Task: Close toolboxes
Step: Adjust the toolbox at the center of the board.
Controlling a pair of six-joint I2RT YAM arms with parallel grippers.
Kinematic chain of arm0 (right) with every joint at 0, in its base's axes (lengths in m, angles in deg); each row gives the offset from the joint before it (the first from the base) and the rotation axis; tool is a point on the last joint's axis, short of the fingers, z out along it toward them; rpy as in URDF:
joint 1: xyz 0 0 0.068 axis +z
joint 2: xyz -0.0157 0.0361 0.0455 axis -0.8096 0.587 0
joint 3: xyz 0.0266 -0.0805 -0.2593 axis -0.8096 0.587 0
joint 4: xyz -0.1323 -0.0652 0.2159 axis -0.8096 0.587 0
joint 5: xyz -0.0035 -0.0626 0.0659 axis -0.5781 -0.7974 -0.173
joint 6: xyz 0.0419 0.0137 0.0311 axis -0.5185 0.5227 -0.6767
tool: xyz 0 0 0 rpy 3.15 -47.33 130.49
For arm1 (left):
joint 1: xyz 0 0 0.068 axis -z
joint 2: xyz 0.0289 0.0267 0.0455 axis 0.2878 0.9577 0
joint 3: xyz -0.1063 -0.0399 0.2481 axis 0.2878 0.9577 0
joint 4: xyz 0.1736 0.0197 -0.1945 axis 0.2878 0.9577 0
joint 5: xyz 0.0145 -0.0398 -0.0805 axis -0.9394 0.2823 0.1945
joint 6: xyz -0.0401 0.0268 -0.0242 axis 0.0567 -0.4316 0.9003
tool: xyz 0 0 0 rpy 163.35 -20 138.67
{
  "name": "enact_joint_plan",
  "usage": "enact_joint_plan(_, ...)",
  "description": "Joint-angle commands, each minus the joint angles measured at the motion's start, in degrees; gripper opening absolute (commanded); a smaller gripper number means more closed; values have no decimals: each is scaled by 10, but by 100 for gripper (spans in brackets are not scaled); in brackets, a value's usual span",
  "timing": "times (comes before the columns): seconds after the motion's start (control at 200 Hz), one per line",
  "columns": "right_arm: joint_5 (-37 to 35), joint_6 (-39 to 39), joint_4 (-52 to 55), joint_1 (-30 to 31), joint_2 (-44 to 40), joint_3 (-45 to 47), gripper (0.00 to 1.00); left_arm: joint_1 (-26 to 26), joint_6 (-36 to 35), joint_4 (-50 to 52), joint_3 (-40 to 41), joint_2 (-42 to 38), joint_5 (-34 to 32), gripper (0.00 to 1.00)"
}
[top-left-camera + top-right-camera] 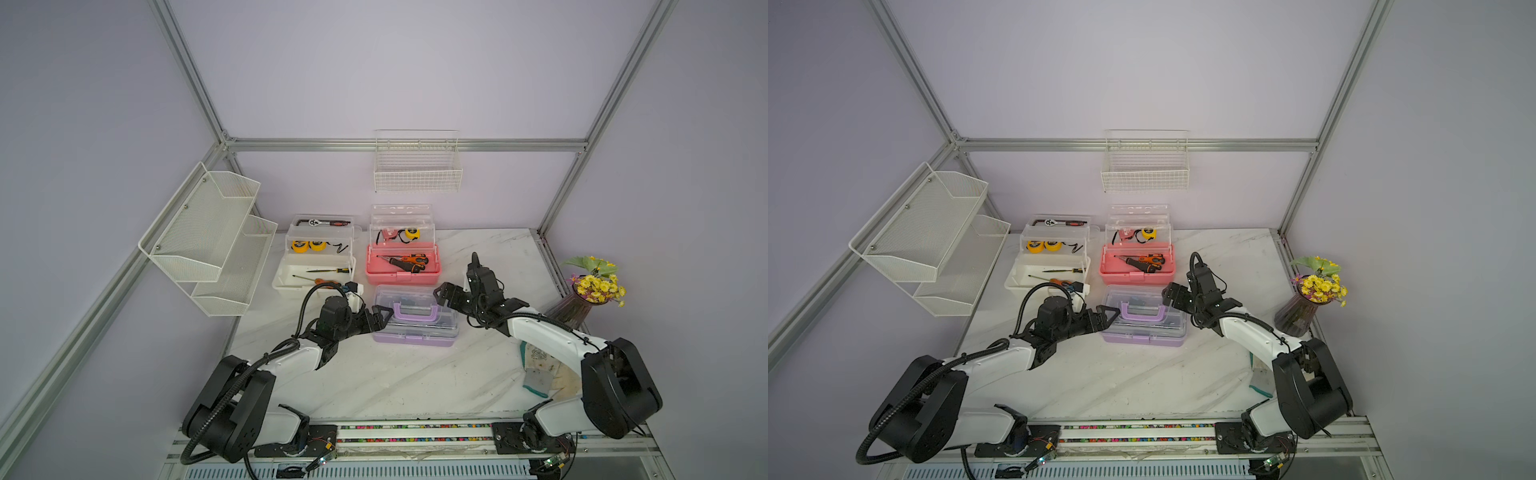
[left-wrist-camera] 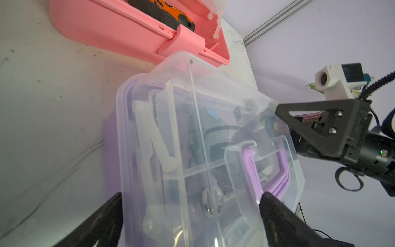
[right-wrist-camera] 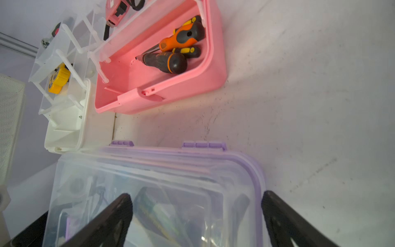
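**One lid down, two up**
The purple toolbox point(image 1: 415, 337) sat lid-down in front of the pink toolbox point(image 1: 386, 277) and white toolbox point(image 1: 291, 283) — both open — with the left gripper point(image 1: 383, 315) and right gripper point(image 1: 441, 293) at its ends, jaws spread wide, gripping nothing

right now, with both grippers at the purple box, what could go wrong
The open left gripper and right gripper flank the purple toolbox; an uneven push may slide it into the pink toolbox close behind.
The right arm passes near the flower vase; swinging outward could tip it.
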Motion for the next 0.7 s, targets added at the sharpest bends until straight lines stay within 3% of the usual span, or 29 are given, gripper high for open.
enact_joint_plan(0.0, 58, 41, -63, 9, 56, -33, 97, 27, 10, 37, 23, -25, 56, 96)
enact_joint_plan(0.155, 38, 81, -65, -7, 97, -83, 97, 30, 7, 101, 11, -58, 40, 99)
enact_joint_plan(0.36, -25, 120, 1, -24, 56, -126, 97, 13, -31, 277, -45, -135, -106, 100)
enact_joint_plan(0.505, -54, 125, 68, -24, -8, -110, 97, -22, -72, 272, -83, -157, -143, 100)
enact_joint_plan(0.695, -23, 68, 144, -23, -123, -43, 97, -38, -134, 230, -194, -66, -111, 100)
